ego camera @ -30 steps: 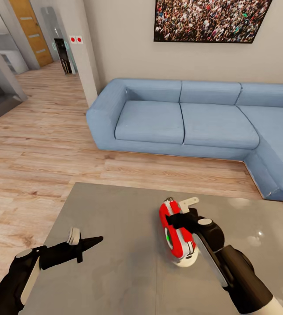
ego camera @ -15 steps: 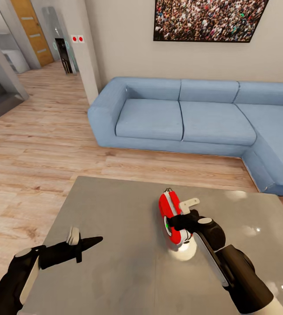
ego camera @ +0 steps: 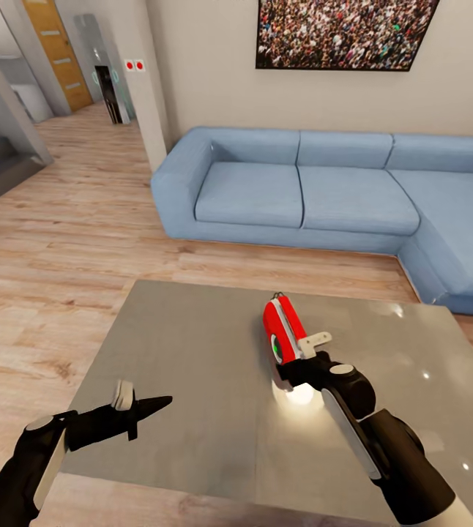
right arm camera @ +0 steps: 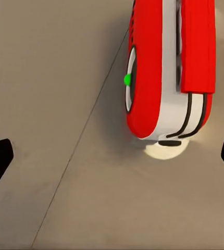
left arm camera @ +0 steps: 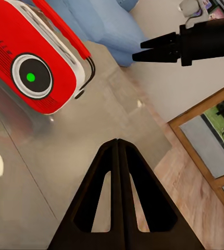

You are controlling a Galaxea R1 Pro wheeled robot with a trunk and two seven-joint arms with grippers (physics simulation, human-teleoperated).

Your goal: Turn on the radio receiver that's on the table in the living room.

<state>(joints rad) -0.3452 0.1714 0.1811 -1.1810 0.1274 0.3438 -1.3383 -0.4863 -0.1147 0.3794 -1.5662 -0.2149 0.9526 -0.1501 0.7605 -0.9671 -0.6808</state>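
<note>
At the near left our left hand (ego camera: pixel 165 400) hovers over the bench (ego camera: pixel 192 351), its fingers pressed together into one point. Toward the middle of the bench stands the red radio receiver (ego camera: pixel 283 333), a green dot lit in its round dial (left arm camera: pixel 32 77). Just near of it sits our right hand (ego camera: pixel 284 375), fingers spread wide and touching nothing. Beyond the bench, the blue sofa (ego camera: pixel 324 197) lines the far wall.
</note>
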